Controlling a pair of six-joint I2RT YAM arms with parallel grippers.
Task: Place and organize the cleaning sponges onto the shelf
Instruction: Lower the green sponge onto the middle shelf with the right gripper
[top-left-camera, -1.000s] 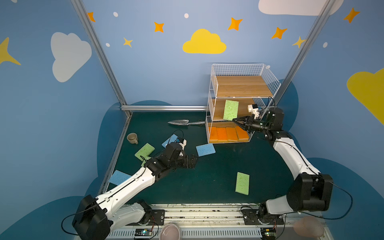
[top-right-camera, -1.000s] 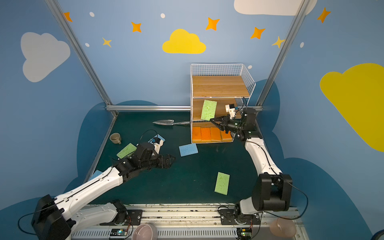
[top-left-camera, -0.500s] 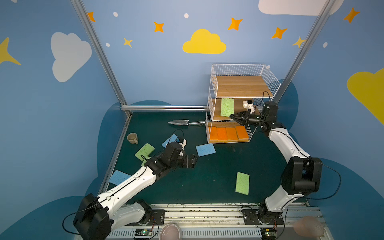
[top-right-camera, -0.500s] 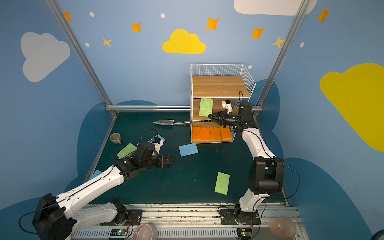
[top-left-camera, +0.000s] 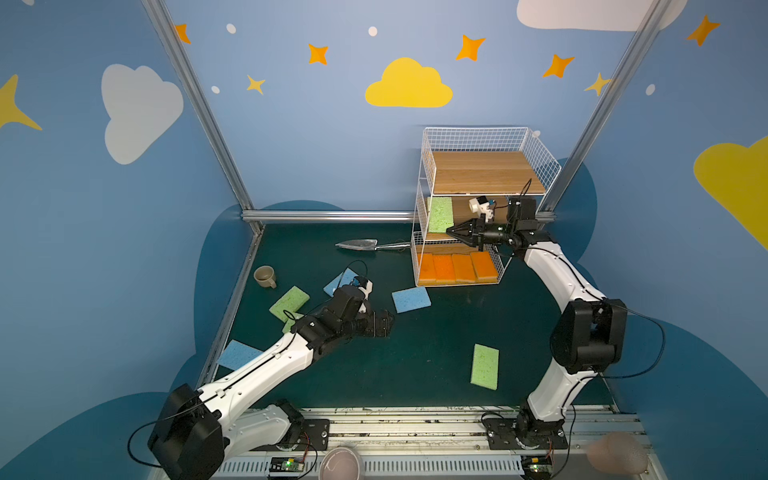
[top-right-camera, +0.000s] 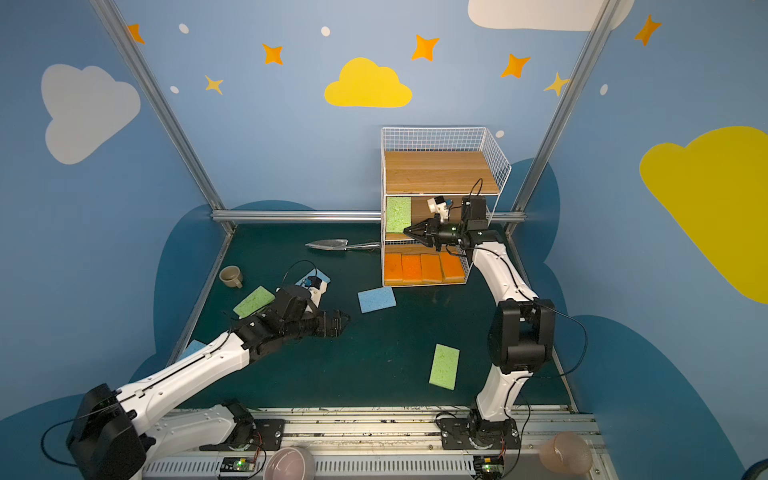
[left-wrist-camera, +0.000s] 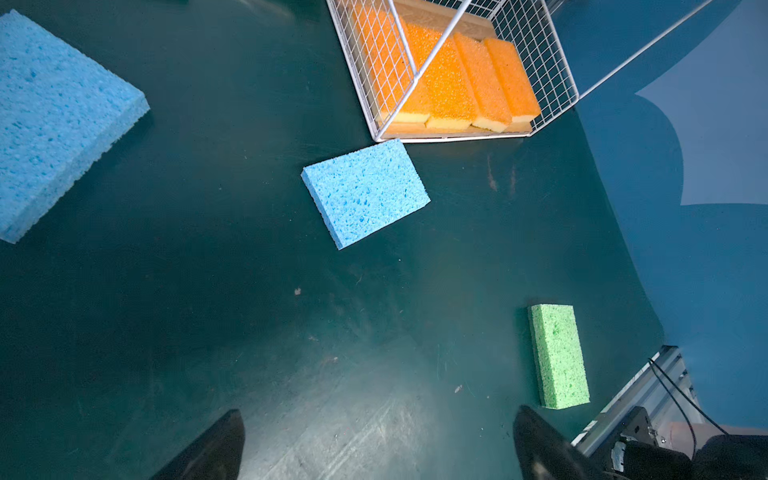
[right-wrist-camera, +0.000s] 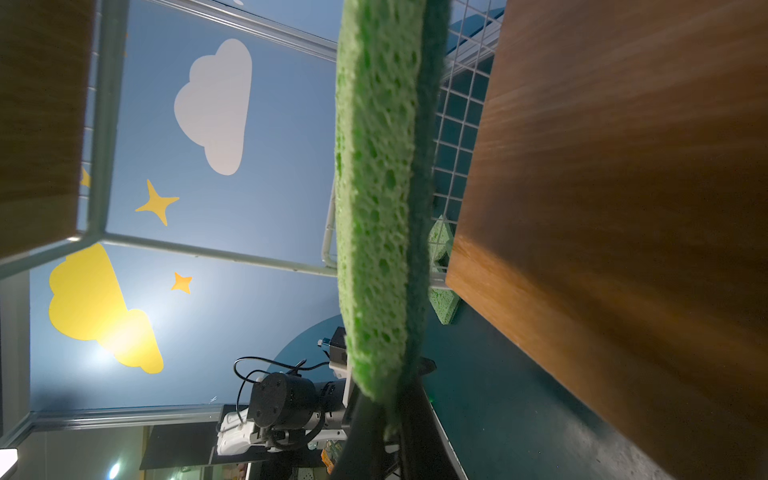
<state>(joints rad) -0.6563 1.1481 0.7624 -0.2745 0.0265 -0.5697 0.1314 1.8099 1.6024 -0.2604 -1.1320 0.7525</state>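
Placing step: right hand (top-left-camera: 451, 230) clamped on the edge of a green sponge (top-left-camera: 439, 214), which stands upright just ahead of its fingertips in the middle tier of the shelf (top-left-camera: 473, 137). Whether the sponge is seated there yet is unclear. Next move calls for letting go and backing out; left hand (top-left-camera: 384, 324) is spread apart, with a blue sponge (top-left-camera: 410, 299) just ahead of it on the surface (top-left-camera: 415, 365).

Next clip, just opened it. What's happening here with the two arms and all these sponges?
The right claw is shut on a green sponge, holding it inside the middle tier of the shelf, at that tier's left end. Whether it rests on the board yet is unclear. Four orange sponges lie in a row on the bottom tier. The left claw hangs open and empty above the table, where blue sponges and other green sponges lie loose.
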